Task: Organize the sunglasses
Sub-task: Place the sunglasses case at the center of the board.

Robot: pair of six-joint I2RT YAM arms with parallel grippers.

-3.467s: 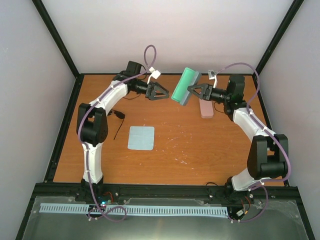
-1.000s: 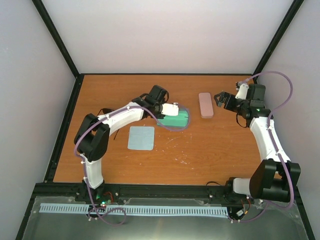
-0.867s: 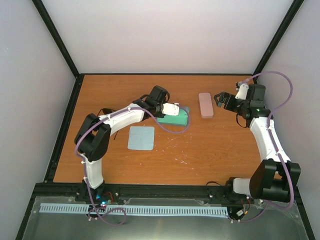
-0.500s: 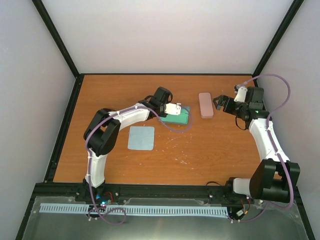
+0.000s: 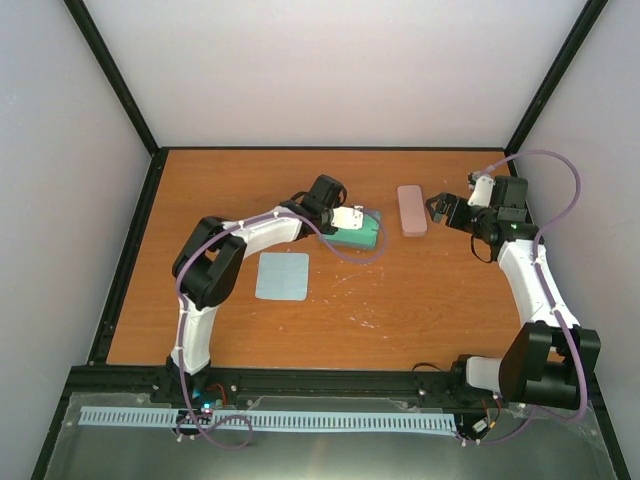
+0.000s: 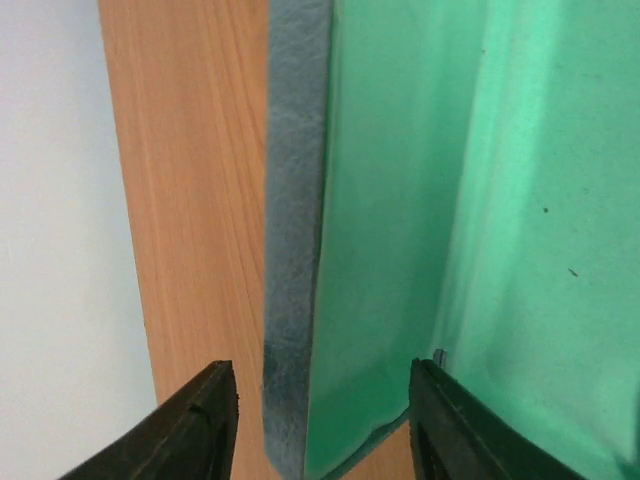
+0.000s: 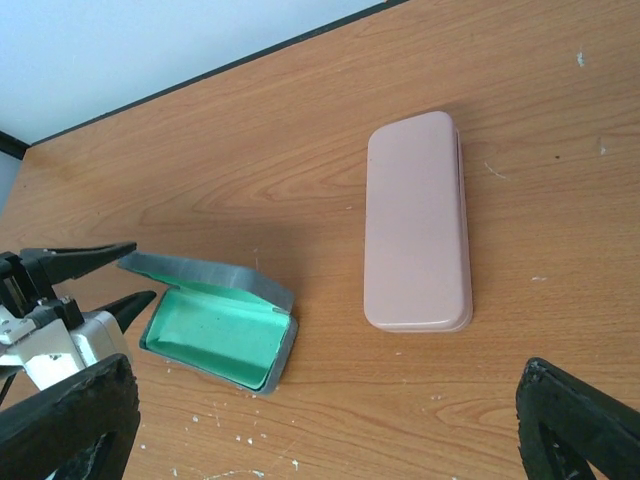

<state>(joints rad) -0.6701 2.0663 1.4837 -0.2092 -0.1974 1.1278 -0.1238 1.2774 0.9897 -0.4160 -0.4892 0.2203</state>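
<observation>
An open case with grey shell and green lining lies on the table left of centre; the right wrist view shows the case with its lid raised. My left gripper is open at its left end, its fingers astride the grey rim without pinching it. A shut pink case lies further right. My right gripper hovers wide open just right of it, holding nothing. The sunglasses are hidden; my left arm covers the table's left side.
A square light-blue cloth lies flat in front of the green-lined case. Black frame rails border the wooden table, and white walls close in the back and sides. White flecks mark the wood near the middle.
My left gripper set the green-lined case down on the table and its jaws spread apart. The left arm's elbow swung right. My right gripper edged toward the pink case.
</observation>
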